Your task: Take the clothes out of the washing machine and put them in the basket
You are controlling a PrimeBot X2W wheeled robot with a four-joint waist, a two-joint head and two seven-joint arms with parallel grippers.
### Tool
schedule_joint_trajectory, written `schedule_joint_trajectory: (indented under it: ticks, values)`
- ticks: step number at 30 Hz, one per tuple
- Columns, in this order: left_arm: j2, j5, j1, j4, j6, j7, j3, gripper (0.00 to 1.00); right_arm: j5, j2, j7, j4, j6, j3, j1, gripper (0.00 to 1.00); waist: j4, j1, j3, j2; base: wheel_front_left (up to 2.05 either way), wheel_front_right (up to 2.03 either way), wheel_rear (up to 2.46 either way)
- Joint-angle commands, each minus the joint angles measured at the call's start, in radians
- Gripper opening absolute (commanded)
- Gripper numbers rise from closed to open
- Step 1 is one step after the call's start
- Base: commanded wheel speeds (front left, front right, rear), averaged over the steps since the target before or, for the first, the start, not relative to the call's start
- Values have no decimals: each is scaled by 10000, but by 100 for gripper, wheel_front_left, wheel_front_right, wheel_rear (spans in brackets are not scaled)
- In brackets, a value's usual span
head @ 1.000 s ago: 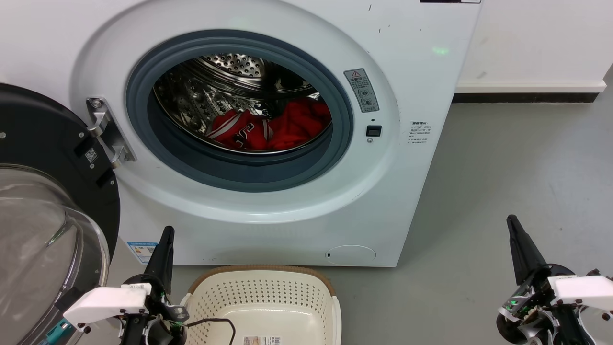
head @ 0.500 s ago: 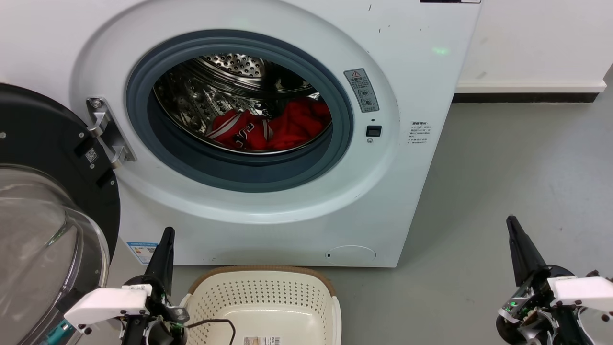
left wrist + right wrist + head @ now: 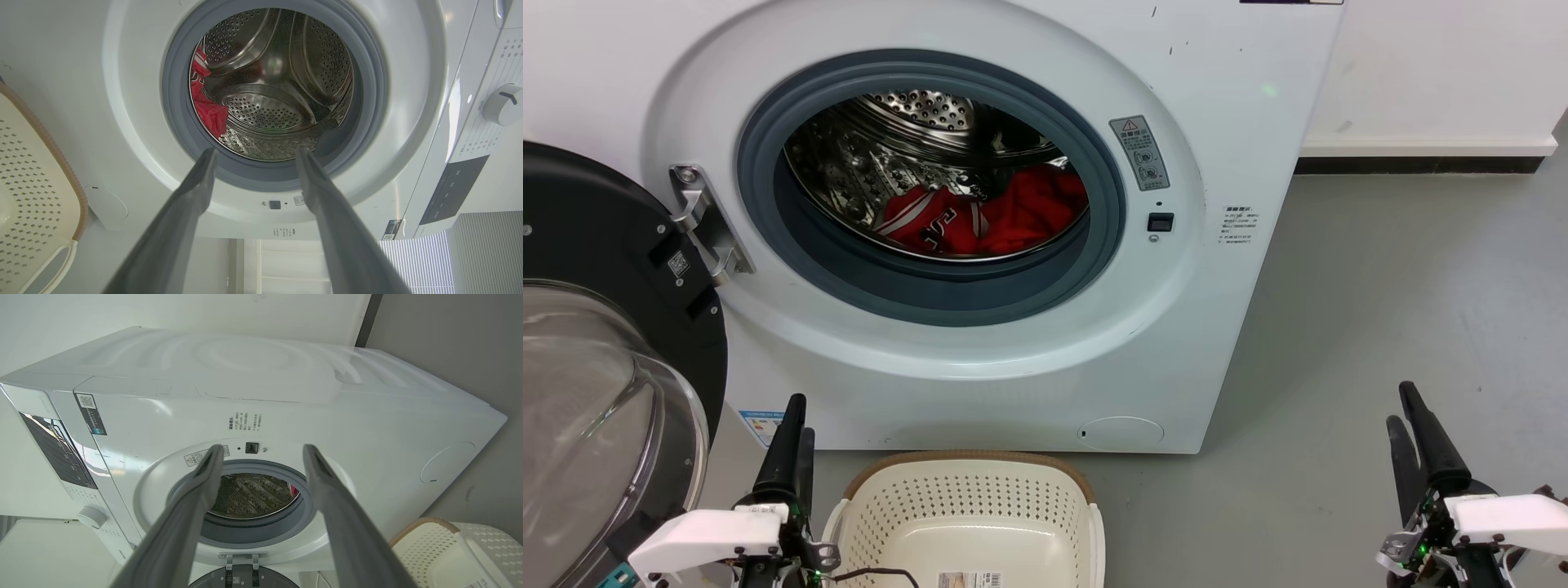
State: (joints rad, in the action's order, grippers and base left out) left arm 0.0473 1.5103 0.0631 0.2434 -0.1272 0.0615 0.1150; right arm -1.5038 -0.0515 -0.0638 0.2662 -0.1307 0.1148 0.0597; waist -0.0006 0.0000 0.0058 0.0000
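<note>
The white washing machine [image 3: 1225,98] stands with its door open. In its steel drum [image 3: 866,163] lie the clothes: a red jersey [image 3: 931,224] with white trim, and plain red cloth [image 3: 1037,204] to its right. The left wrist view shows the red clothes [image 3: 208,112] at the drum's left side. The cream basket [image 3: 968,459] sits on the floor below the opening, holding no clothes. My left gripper [image 3: 799,415] is open beside the basket's left rim. My right gripper [image 3: 1401,406] is open over the floor at the lower right. Both grippers [image 3: 255,151] [image 3: 262,447] point toward the drum, holding nothing.
The black-rimmed glass door [image 3: 596,392] hangs open at the left, close to my left arm. A thin black cable [image 3: 882,549] lies across the basket's near left corner. Grey floor [image 3: 1405,278] stretches to the right of the machine, up to a white wall [image 3: 1421,73].
Both grippers have sunk lower in the head view. Each now shows two separate fingers where one dark finger showed before. The clothes and the basket have not moved.
</note>
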Motion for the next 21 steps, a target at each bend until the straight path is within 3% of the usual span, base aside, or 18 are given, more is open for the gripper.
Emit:
schedule_joint_trajectory:
  ticks: [1, 21]
  values:
    - [15, -318, 124, -299, 44, -91, 56, 100, 312, -5, 100, -269, 0, 33, 127, 100, -1, 0, 5, 0, 0, 0, 0]
    - [22, -4281, -176, -1381, 942, -938, -452, 100, 5190, -1, 951, -1642, 0, -344, -232, 100, -9, 0, 85, 0, 0, 0, 0]
